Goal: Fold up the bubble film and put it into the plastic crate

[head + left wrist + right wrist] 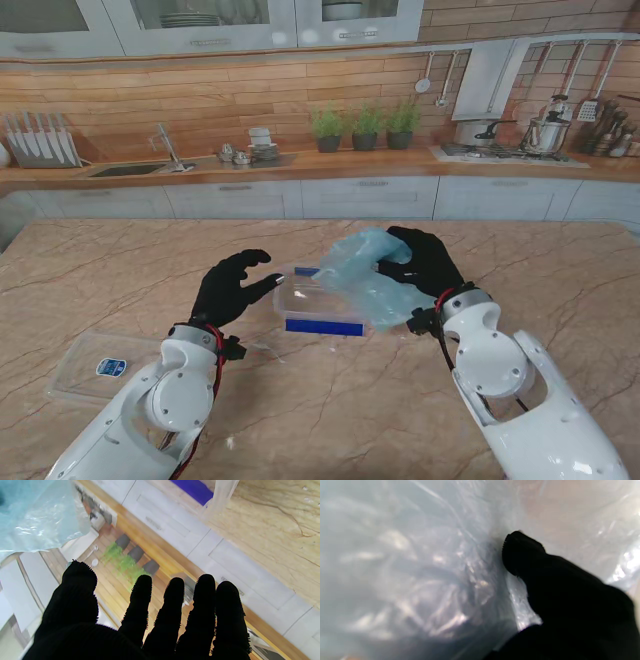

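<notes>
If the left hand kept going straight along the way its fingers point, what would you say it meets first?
Most likely the bubble film held by the right hand: the left hand is open, its fingers pointing about level toward it, over the clear plastic crate. Depth is hard to judge.

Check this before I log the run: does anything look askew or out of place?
The bubble film, in the right hand, is a loose bunch, not a flat fold, and overhangs the plastic crate. The crate's lid lies apart to the left. The left hand is open.
</notes>
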